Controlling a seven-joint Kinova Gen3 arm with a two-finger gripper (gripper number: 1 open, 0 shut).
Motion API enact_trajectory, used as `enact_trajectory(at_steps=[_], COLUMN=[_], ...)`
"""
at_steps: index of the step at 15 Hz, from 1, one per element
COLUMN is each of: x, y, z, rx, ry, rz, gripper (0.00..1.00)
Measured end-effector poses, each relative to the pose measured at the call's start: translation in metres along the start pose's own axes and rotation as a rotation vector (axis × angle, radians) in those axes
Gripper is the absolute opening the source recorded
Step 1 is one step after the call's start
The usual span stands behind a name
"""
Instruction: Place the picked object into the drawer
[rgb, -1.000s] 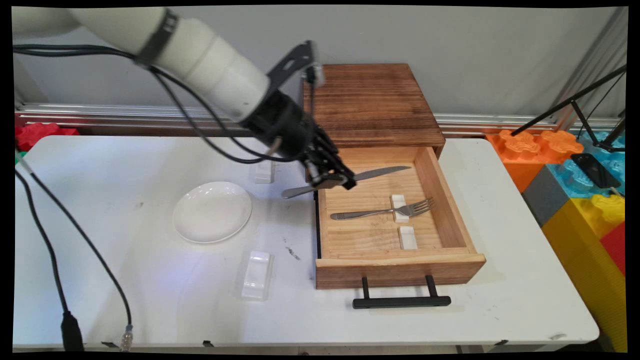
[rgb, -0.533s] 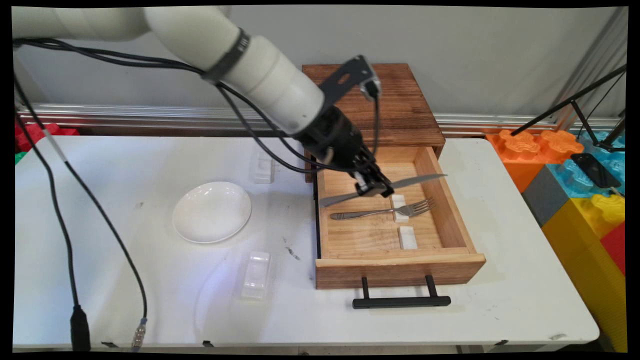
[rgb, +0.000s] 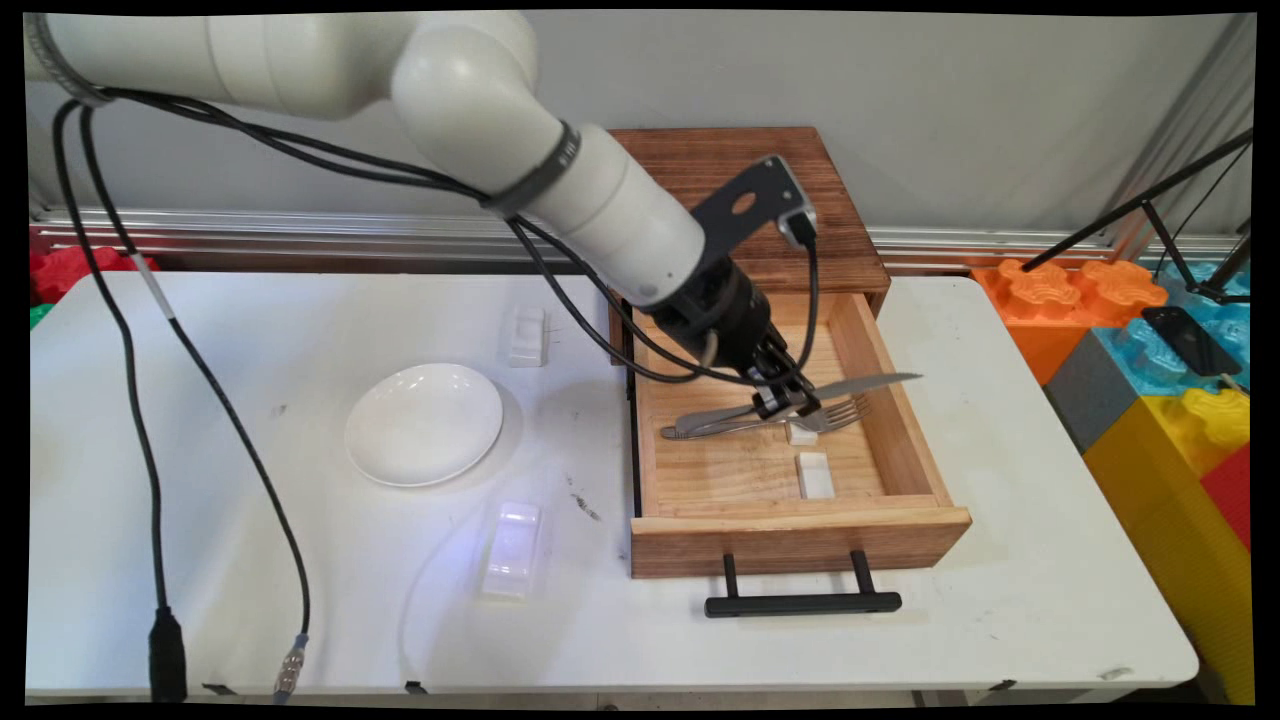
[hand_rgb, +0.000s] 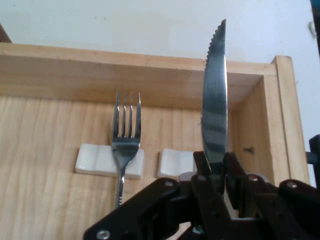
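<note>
The gripper (rgb: 785, 402) is over the open wooden drawer (rgb: 905, 440), and its black fingers (hand_rgb: 210, 172) are clamped tight on a table knife (rgb: 860, 384), pinching it about midway along. The knife lies nearly level above the drawer floor, its serrated blade reaching out past the drawer's right-hand wall while the handle end trails back to the left, just above the fork's handle. From the hand view the knife (hand_rgb: 214, 100) stands straight up out of the closed jaws, teeth along its left edge, the tip crossing over the far drawer wall. Below it the fork (rgb: 760, 422) lies inside the drawer, tines to the right, its neck resting on a small white cutlery rest (rgb: 801, 434). In the hand view that same fork (hand_rgb: 125, 135) sits squarely on its rest (hand_rgb: 95, 160), and a second white rest (hand_rgb: 176, 163) lies just beside it, bare, directly under the held knife. In the main view this second rest (rgb: 815, 475) is nearer the drawer front, close to the black handle (rgb: 803, 602). The drawer belongs to a dark wooden cabinet (rgb: 740, 205) at the back of the white table (rgb: 300, 600). Well off to the left, a white plate (rgb: 424, 423) sits on the table, with one white rest (rgb: 526, 335) behind it and another (rgb: 512, 548) in front of it.
</note>
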Motion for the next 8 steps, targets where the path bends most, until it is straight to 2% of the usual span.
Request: enact_trajectory(at_steps=[8], x=[-0.011], y=[0.003], z=[0.035], rx=[0.004], ry=[-0.027], rz=[0.029], gripper=[0.0])
